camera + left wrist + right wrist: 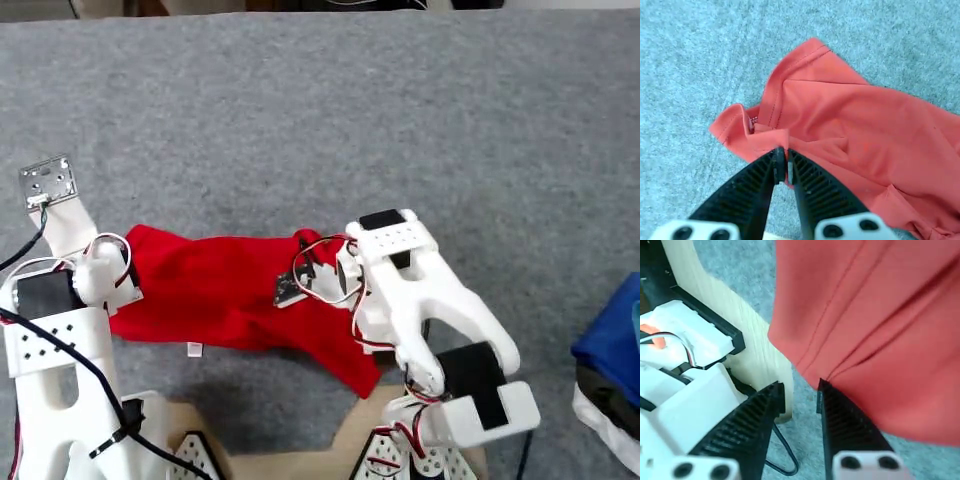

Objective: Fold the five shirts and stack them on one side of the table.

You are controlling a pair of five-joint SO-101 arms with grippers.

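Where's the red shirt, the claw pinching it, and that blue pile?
shirt (220, 290): high view, middle of the cloth.
left gripper (782, 161): left wrist view, between its shut fingertips.
pile (612, 345): high view, its blue top layer.

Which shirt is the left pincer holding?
The red shirt: the left pincer is shut on its edge. The blue one lies apart, untouched.

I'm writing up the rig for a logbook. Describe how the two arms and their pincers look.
The left arm and right arm are white plastic shells with black motor blocks and loose red, white and black wires. The left pincer and right pincer have black, ribbed, tapering fingers on white bases with screw holes.
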